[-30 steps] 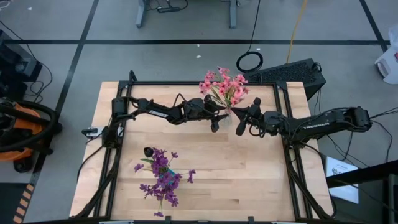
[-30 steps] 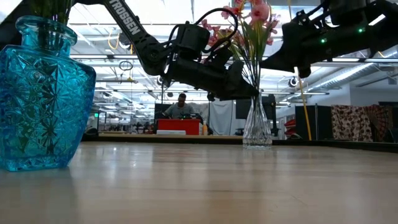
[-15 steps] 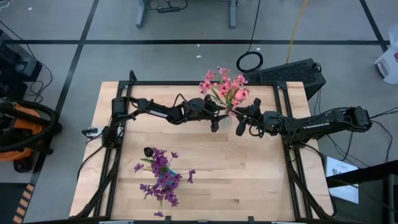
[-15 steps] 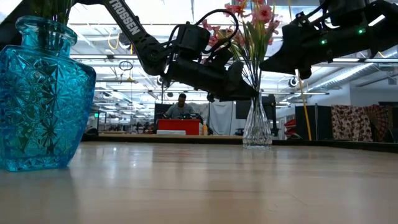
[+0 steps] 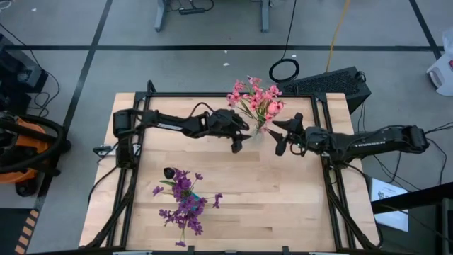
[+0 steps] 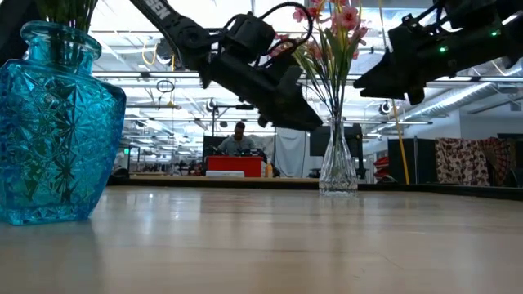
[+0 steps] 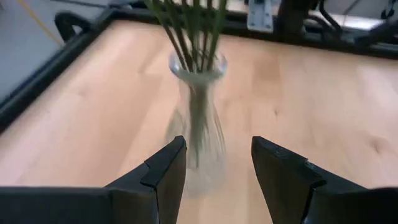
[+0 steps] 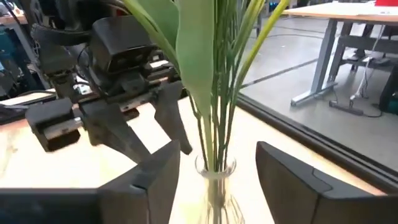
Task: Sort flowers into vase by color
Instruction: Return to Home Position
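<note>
The pink flowers (image 5: 255, 99) stood in the clear vase (image 6: 337, 167) near the desk's (image 5: 283, 205) far edge, the purple flowers (image 5: 185, 205) in the blue vase (image 6: 57, 122) toward its near edge. The left hand (image 5: 237, 146) and right hand (image 5: 280, 147) hovered on either side of the clear vase, both about half open and empty.

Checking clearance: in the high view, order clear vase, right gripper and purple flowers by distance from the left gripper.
From the left gripper:
1. clear vase, just beside it.
2. right gripper, beyond the vase.
3. purple flowers, toward the picture's bottom left.
</note>
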Robot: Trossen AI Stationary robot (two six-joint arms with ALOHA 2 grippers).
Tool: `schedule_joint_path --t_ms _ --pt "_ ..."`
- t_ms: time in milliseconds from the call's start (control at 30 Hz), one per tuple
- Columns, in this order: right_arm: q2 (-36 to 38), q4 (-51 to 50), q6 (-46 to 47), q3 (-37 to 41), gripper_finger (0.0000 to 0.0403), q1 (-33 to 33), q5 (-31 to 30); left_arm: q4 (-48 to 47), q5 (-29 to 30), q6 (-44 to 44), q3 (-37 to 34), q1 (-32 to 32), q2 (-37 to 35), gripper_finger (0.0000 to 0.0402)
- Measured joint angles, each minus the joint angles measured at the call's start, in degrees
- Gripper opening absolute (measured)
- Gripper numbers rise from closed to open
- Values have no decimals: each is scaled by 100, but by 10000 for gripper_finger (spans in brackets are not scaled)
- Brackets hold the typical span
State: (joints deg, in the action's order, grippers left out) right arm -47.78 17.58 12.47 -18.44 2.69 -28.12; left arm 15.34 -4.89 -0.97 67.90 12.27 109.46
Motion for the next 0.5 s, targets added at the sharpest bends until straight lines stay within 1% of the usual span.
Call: schedule_joint_path --t_ms 233,433,500 --pt "650 -752 -83 0 212 -170 150 -1379 -284 -23 2 -82 -441 186" --pt "1095 -1197 -286 0 212 -347 153 -1890 -288 25 4 -202 -911 186" --pt "1206 -1240 -291 0 212 -403 320 -2231 -288 52 4 -237 -1105 186"
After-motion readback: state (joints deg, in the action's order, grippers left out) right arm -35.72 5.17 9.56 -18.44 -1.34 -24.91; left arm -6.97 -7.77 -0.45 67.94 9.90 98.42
